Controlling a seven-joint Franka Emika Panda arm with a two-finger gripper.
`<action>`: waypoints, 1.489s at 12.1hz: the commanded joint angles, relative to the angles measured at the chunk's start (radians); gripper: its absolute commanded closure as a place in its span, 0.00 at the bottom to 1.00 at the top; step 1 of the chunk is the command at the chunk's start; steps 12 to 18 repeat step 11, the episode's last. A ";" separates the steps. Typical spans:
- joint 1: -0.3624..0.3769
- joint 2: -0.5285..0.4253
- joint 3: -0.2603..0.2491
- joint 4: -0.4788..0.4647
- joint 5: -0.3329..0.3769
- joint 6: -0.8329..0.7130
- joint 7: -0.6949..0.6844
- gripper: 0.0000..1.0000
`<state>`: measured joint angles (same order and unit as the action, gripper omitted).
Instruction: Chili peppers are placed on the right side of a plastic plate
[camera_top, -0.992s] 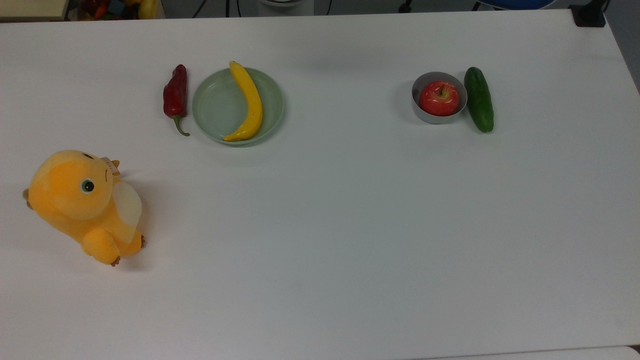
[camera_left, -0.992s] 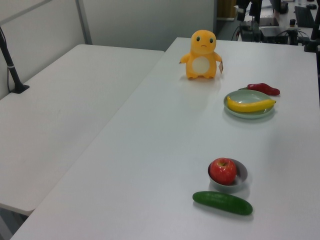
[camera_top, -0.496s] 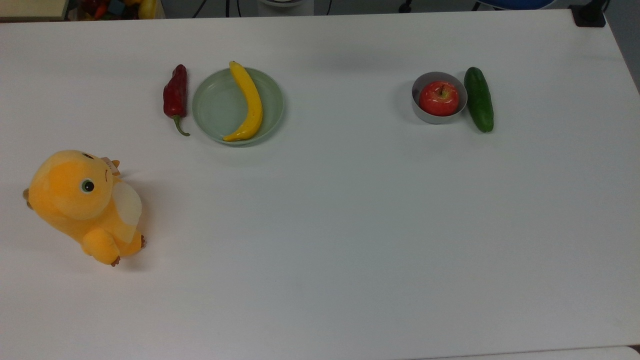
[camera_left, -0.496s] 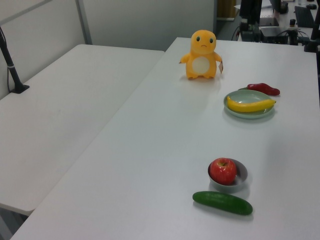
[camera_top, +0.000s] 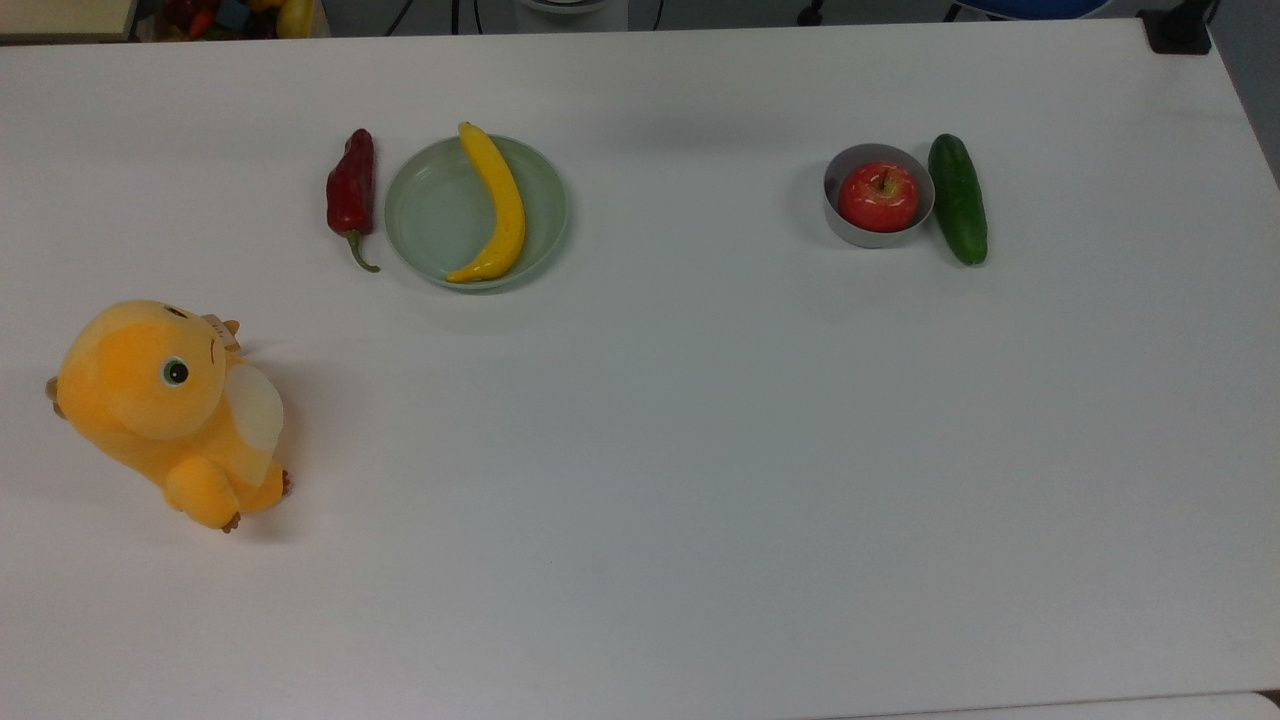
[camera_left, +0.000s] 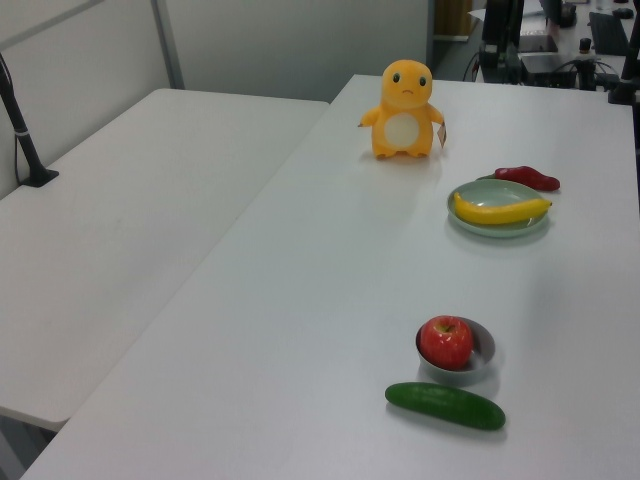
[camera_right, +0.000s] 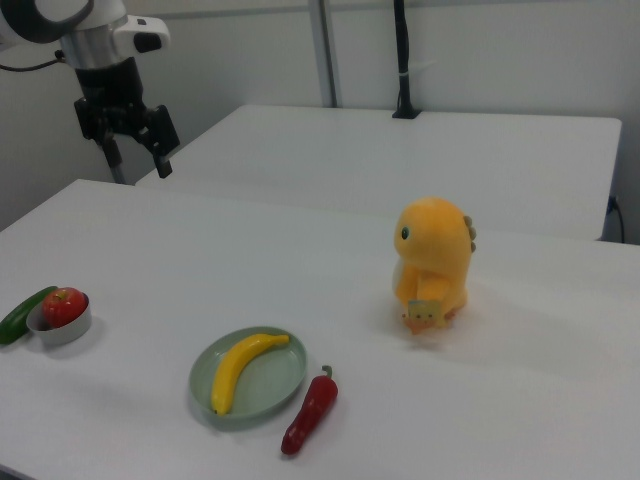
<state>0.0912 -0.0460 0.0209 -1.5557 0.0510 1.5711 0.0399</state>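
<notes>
Plush toy (camera_top: 165, 410): orange, on the white table (camera_top: 700, 450) at the top view's far left, well apart from everything else; same spot as a second ago.
Chili peppers (camera_top: 351, 190): one dark-red chili lying flat on the table just beside the plastic plate, on the top view's left of it and on the right view's right of it (camera_right: 311, 411); green stem towards the top view's bottom; whether it touches the rim I cannot tell; unmoved since the earlier pictures.
Plastic plate (camera_top: 425, 215): pale mint green, round; a banana (camera_top: 495, 205) lies across it, nearer the top view's right rim, its upper tip reaching past the rim; both unchanged.
Bowl (camera_top: 860, 232): grey, well apart to the top view's right, with a red apple (camera_top: 878, 196) in it; no change.
Cucumber (camera_top: 957, 198): dark green, against the bowl's right side in the top view; no change.
Gripper (camera_right: 132, 158): high above the table at the right view's upper left, far from the chili, holding nothing; its fingers look spread apart, though they are small there.
</notes>
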 joint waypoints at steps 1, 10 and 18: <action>0.018 -0.017 -0.041 -0.046 -0.014 0.119 -0.035 0.00; 0.018 -0.015 -0.041 -0.047 -0.008 0.118 -0.035 0.00; 0.018 -0.015 -0.041 -0.047 -0.005 0.116 -0.034 0.00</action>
